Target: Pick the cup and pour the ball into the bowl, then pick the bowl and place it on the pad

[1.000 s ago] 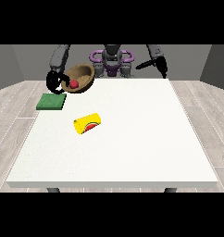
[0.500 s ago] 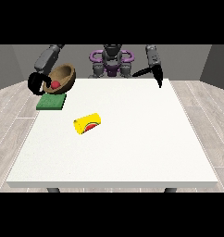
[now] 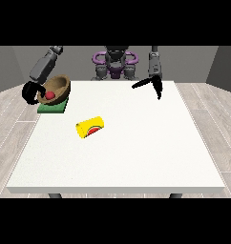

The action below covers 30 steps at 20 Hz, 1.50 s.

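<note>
Brown wooden bowl (image 3: 55, 88) with red ball (image 3: 49, 95) hangs tilted just above your green pad (image 3: 52, 106), grasped by the hand at the view's left (image 3: 29, 91).

The white table (image 3: 136, 152) bears a green pad (image 3: 52, 107) and a toppled yellow cup (image 3: 89, 127).

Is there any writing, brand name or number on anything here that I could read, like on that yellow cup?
No readable text anywhere.
Yellow cup: lying on its side on the table, it carries a red and green picture, no letters or numbers.
Wooden bowl, red ball, green pad: plain, no markings.
</note>
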Tool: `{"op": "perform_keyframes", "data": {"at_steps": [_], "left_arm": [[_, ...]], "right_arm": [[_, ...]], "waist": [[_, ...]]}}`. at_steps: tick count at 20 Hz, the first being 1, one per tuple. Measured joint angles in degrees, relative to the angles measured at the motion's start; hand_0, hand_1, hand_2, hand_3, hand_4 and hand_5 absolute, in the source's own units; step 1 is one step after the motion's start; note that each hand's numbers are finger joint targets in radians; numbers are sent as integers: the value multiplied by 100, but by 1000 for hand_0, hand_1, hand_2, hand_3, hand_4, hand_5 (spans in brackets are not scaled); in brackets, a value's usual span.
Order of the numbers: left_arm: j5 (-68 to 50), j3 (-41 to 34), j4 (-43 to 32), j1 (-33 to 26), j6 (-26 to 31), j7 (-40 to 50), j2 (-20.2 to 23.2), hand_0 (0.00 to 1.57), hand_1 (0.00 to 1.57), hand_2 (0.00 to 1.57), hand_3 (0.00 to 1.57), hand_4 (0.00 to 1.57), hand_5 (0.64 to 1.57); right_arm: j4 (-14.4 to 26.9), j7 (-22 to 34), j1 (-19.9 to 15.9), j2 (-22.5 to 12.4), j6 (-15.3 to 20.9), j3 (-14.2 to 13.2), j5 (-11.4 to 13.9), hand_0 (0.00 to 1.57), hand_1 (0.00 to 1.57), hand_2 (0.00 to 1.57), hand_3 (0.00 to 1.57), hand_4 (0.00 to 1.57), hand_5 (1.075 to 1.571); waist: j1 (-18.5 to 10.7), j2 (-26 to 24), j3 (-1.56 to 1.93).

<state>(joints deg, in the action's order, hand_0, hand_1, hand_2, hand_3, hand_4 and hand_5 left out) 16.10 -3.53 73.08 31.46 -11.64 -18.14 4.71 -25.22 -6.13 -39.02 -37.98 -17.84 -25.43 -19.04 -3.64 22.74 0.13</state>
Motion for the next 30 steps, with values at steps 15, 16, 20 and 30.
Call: {"op": "perform_keyframes", "data": {"at_steps": [15,16,20,30], "left_arm": [[239,299,1760,-338,-82,726,58,0,0,0,0,0,1565],[244,357,1848,-407,-53,799,33,0,0,0,0,0,1566],[155,314,1857,-421,15,901,30,0,0,0,0,0,1566],[65,313,1947,-525,112,955,21,0,0,0,0,0,1565]], "right_arm": [[635,-882,-181,-835,-452,-119,223,1571,1571,1571,0,836,1569],[697,-840,-206,-821,-446,-154,188,1571,1571,1571,0,781,1569],[810,-501,-327,-919,-520,-219,85,1571,1571,1571,489,739,1570],[748,-644,-70,-683,-327,149,449,1571,1571,1571,1318,654,1552]], "waist": [[69,705,0],[55,663,-1],[84,512,-5],[57,380,-6]]}}
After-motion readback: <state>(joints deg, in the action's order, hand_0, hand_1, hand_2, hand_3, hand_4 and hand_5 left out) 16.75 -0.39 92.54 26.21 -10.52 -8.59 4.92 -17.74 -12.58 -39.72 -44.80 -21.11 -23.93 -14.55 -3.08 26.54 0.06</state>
